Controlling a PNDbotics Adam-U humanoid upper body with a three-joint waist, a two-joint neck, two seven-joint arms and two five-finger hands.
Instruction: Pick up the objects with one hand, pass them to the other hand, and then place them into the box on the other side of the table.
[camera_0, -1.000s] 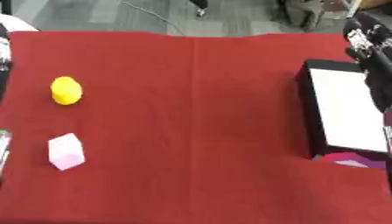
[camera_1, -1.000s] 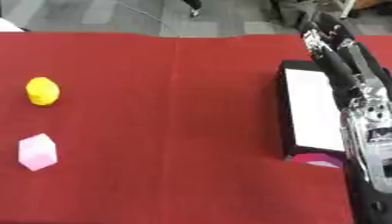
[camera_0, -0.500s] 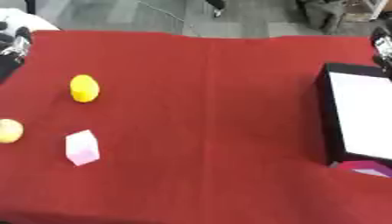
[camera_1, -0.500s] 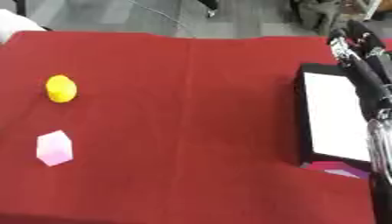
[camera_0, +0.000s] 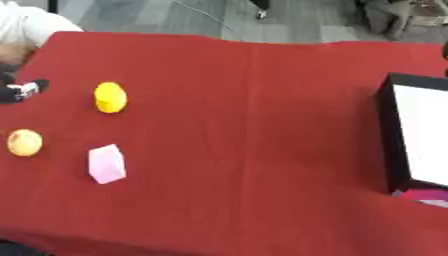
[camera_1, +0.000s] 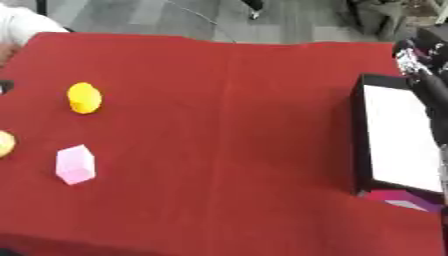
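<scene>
At the far left edge, the left hand (camera_0: 19, 91) shows only as a dark tip with a pale patch, hanging over the red cloth (camera_0: 254, 140). So little of it is in view that I cannot tell how its fingers are set, and nothing is seen in them.

Just right of that tip and apart from it lies the yellow lump (camera_0: 110, 97). Nearer the robot than the tip, by the cloth's left edge, sits the orange ball (camera_0: 24, 142). Right of the ball, and on the near side of the lump, lies the pink block (camera_0: 107, 163), touching neither.

A wide stretch of bare cloth follows. Then comes the black box (camera_1: 395, 141) with its white inside, close to the right edge, with something magenta (camera_1: 398, 198) at its near end.

Over the box's far right corner stands the right hand (camera_1: 418, 67), dark with pale marks. Its fingers blur together, so their spread cannot be told; no object shows in them.
</scene>
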